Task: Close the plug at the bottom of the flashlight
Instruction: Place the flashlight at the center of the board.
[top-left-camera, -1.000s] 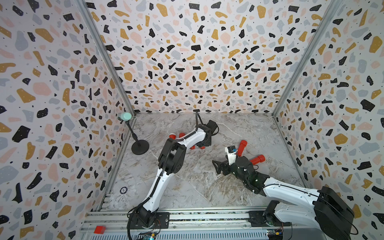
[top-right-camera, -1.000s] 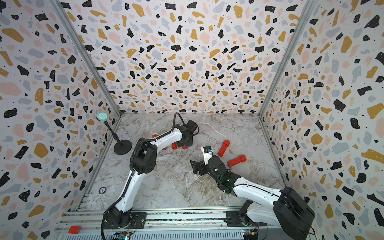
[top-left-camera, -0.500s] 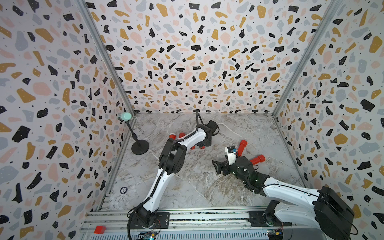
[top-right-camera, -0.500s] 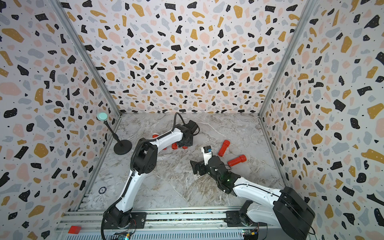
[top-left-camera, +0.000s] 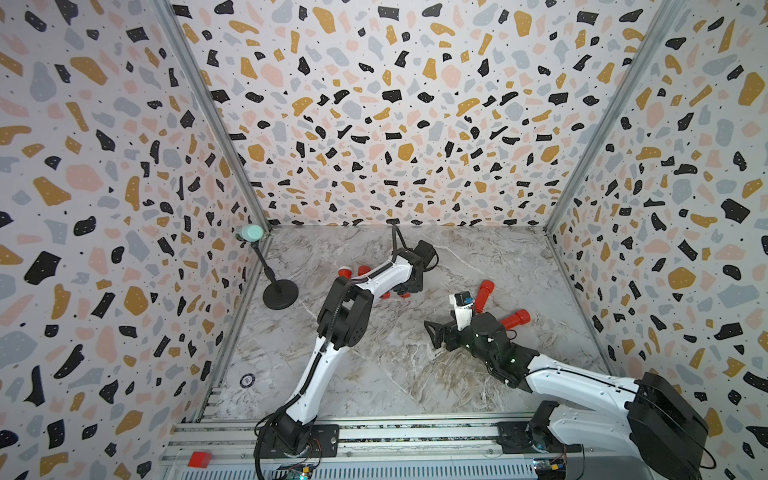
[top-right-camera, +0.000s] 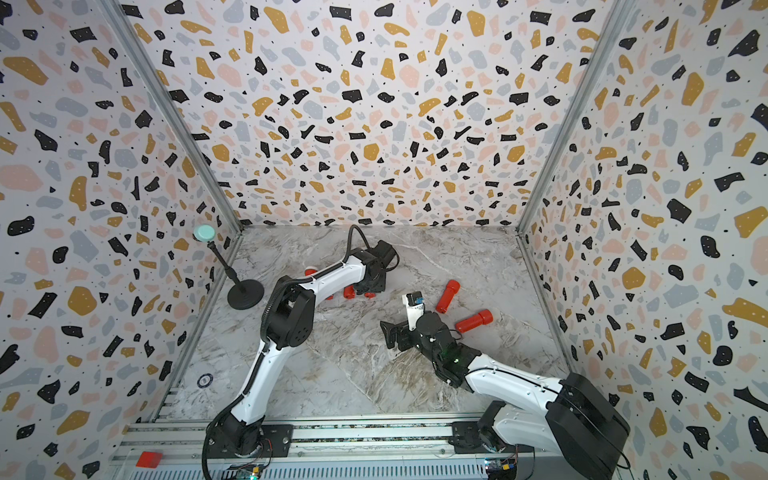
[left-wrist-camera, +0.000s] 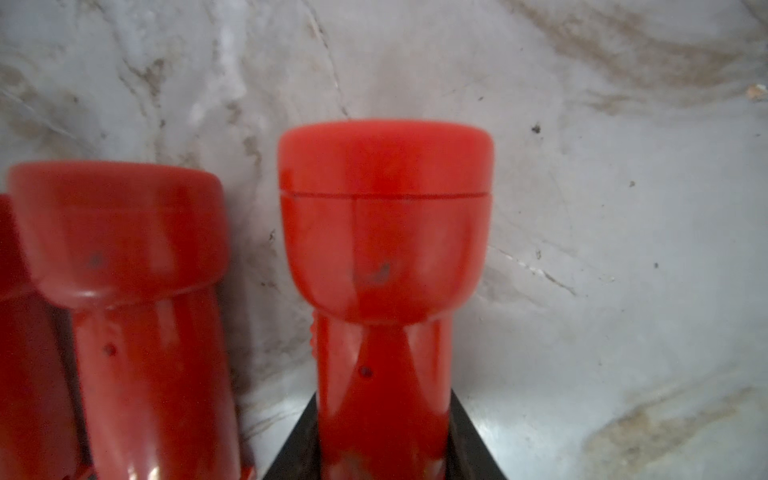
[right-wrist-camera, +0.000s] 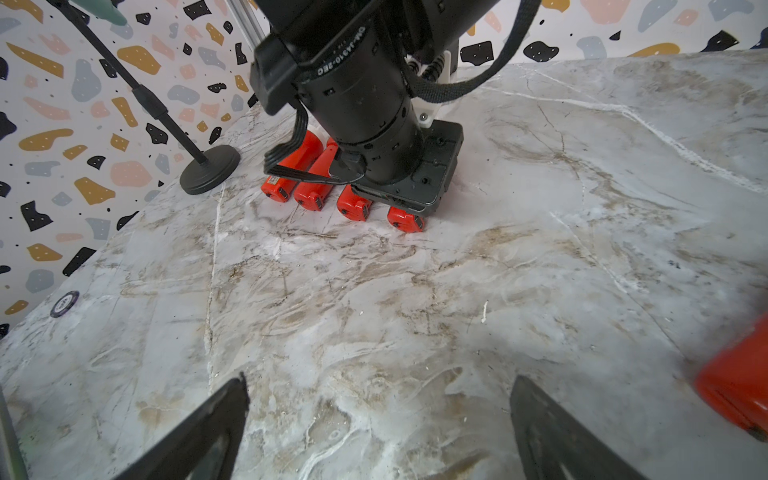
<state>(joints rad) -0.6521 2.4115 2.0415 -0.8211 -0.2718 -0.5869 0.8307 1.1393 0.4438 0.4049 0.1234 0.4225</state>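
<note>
Several red flashlights lie side by side in a row at the back of the marble table. My left gripper (left-wrist-camera: 382, 399) is shut on the body of the rightmost flashlight (left-wrist-camera: 384, 232), whose wide head points away from the wrist. Its bottom end (right-wrist-camera: 405, 220) sticks out under the left gripper (top-left-camera: 409, 286); the plug there is too small to make out. My right gripper (right-wrist-camera: 378, 382) is open and empty, low over bare marble, mid-table in both top views (top-left-camera: 434, 332) (top-right-camera: 390, 332), facing the row.
Two more red flashlights (top-left-camera: 482, 295) (top-left-camera: 515, 318) lie loose just behind the right wrist. A black stand with a round base (top-left-camera: 280, 293) is by the left wall. A small round token (top-left-camera: 247, 380) lies near the front left. Patterned walls enclose three sides.
</note>
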